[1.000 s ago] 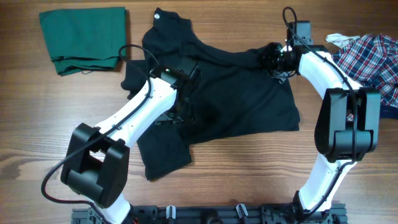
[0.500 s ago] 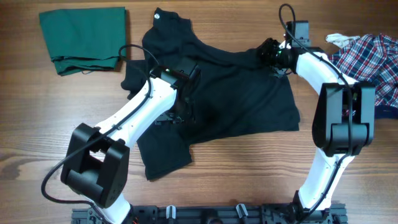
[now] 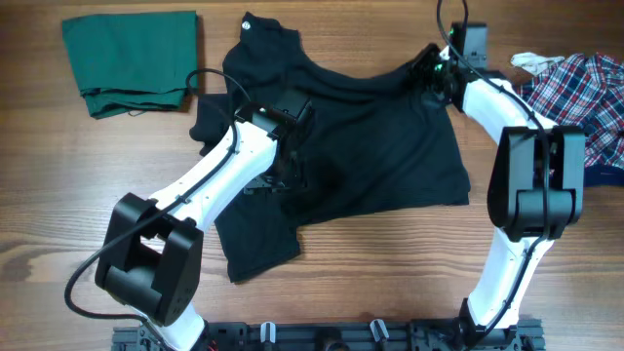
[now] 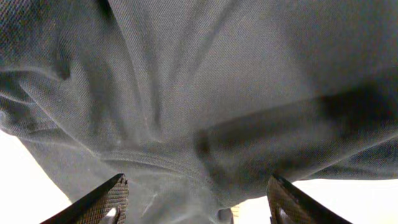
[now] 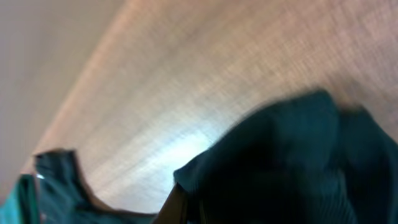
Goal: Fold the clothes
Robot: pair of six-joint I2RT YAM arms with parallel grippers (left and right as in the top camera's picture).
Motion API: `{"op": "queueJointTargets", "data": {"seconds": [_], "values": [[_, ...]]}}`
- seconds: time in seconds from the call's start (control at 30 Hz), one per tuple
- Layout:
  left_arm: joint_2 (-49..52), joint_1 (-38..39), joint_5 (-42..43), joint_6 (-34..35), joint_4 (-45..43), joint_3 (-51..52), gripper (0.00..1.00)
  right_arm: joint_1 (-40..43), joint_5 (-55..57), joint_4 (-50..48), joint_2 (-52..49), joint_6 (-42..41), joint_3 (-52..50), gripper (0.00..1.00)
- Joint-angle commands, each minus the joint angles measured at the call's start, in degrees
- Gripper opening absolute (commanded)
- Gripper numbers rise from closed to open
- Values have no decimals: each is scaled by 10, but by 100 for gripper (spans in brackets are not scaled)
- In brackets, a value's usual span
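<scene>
While the black shirt [image 3: 390, 146] lies spread and rumpled across the middle of the wood table [image 3: 97, 214], the left gripper [image 4: 198, 186] hangs wide open over its centre, holding nothing, and the right gripper [image 3: 434, 76] is clamped tight on fabric at its upper right edge.

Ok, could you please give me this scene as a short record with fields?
shirt: black polo shirt, spread crumpled mid-table, not folded
left pincer: open, above shirt's middle
right pincer: shut on shirt's far right corner
others: folded green garment far left; plaid shirt far right
surface: wooden table
</scene>
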State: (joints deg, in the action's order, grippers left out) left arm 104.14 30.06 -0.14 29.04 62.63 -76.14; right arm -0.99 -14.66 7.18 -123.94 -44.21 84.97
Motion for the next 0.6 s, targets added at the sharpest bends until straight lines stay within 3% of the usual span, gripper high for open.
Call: {"op": "queueJointTargets", "data": {"seconds": [0.0,0.27,0.3,0.47,0.53,0.57], "values": [[-10,0,-4,0,-8,-7,72,10,34,-26,-12,-10,29,4],[-10,0,-4,0,-23,-7,71,12,138,-101,-13,-8,29,4],[-10,0,-4,0,-26,-7,71,12,139,-111,-14,-8,29,13],[-10,0,-4,0,-46,-7,71,12,168,-121,-27,34,29,78],[-10,0,-4,0,-46,-7,71,12,187,-101,-30,94,29,96],[-10,0,-4,0,-46,-7,71,12,207,-81,-29,126,29,100]]}}
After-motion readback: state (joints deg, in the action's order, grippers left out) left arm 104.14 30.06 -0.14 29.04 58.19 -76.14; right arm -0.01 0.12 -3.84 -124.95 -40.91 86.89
